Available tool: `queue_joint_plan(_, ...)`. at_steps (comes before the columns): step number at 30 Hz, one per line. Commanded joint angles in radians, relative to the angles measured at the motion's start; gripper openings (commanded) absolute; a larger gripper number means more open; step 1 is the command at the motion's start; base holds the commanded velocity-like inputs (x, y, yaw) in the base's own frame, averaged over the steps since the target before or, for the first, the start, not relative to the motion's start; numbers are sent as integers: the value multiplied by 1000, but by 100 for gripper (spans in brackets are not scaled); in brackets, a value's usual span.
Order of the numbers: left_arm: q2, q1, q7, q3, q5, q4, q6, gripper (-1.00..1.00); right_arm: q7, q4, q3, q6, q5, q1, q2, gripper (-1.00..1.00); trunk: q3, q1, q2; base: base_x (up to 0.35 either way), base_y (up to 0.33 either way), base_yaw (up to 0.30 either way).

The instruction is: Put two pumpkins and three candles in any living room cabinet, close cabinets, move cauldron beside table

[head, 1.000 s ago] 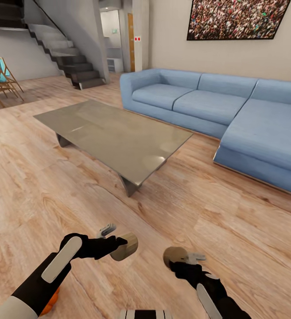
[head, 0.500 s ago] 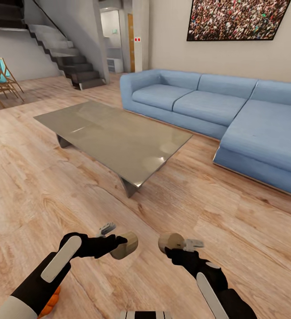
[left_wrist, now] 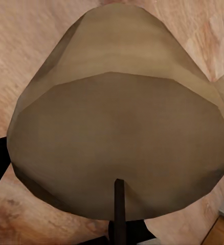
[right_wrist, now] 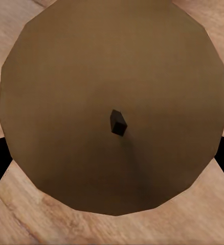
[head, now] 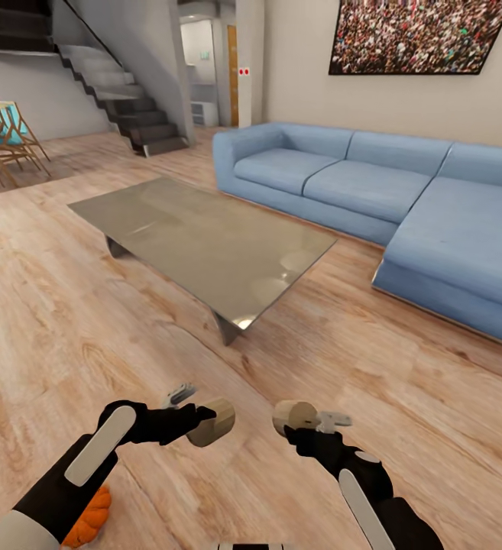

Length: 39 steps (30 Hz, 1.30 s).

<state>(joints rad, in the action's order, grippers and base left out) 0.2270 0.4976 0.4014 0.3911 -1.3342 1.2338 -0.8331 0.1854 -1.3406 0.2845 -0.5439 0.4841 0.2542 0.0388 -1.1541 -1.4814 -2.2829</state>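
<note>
Low at the left, a bright orange ribbed pumpkin [head: 89, 519] sits on the wooden floor [head: 44, 321], half hidden under the left arm; a careless swing could knock it. The left end effector [head: 202, 418] is clamped on one stubby olive-beige candle [head: 212, 422], the right end effector [head: 306, 425] on a second olive-beige candle [head: 294, 417]. Both candles hang close together, so they may collide. Ahead stands the grey glass-topped surface [head: 205, 241], an obstacle for the base.
</note>
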Motion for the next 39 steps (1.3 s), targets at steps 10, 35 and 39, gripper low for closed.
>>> queue_joint_plan(10,2,1,16,-37,-12,-3,0,-100,9,-2,2,-2,11,0,1,-100,31,39,70,-233,0,280)
queue_joint_plan(35,3,1,16,-40,-11,-3,0,-100,9,0,2,-2,3,0,1,-100,109,134,245,-12,0,292)
queue_joint_plan(39,3,1,16,-40,-11,-3,0,-100,9,0,2,-2,2,0,1,-100,121,150,273,0,0,292)
